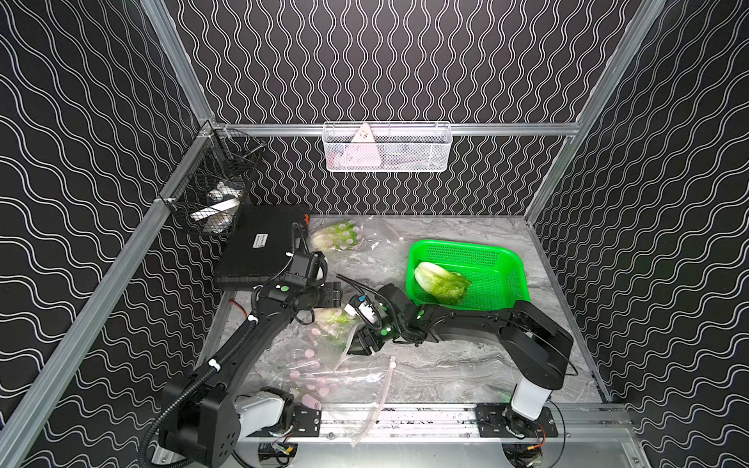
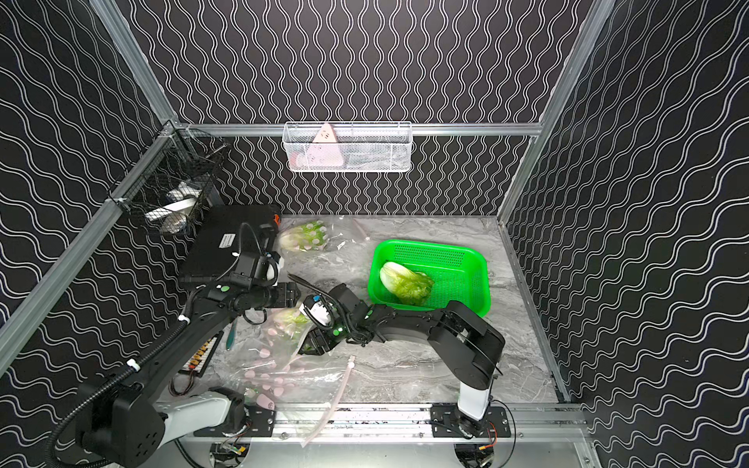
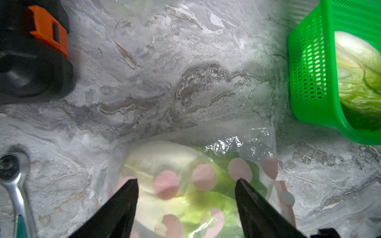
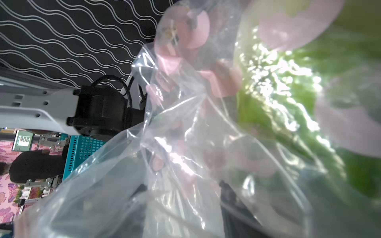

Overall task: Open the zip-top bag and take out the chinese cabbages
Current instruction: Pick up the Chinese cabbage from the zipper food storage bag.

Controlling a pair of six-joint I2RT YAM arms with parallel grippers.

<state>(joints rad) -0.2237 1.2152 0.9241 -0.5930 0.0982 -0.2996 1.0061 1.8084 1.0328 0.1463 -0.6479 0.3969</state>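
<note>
A clear zip-top bag (image 1: pixel 324 364) with pink dots lies at the front of the table, its zip strip (image 1: pixel 385 385) trailing over the front rail. One of the chinese cabbages (image 1: pixel 333 320) sits in another dotted bag just behind it, whitish at the base and green at the leaves (image 3: pixel 165 164). My left gripper (image 3: pixel 186 180) hovers over that bagged cabbage with its black fingers (image 3: pixel 127 197) wide apart on either side of it. My right gripper (image 1: pixel 356 344) is at the bag's right side, and the film is draped over its fingers, which stand apart (image 4: pixel 183 185). Another cabbage (image 1: pixel 439 281) lies in the green basket (image 1: pixel 498 259).
A third dotted bag (image 1: pixel 356 243) with a cabbage (image 1: pixel 328 237) lies at the back. A black case (image 1: pixel 259 247) is at the back left, with a ratchet wrench (image 3: pixel 14 175) near it. A black wire basket (image 1: pixel 215 194) and a white mesh basket (image 1: pixel 387 148) hang on the walls.
</note>
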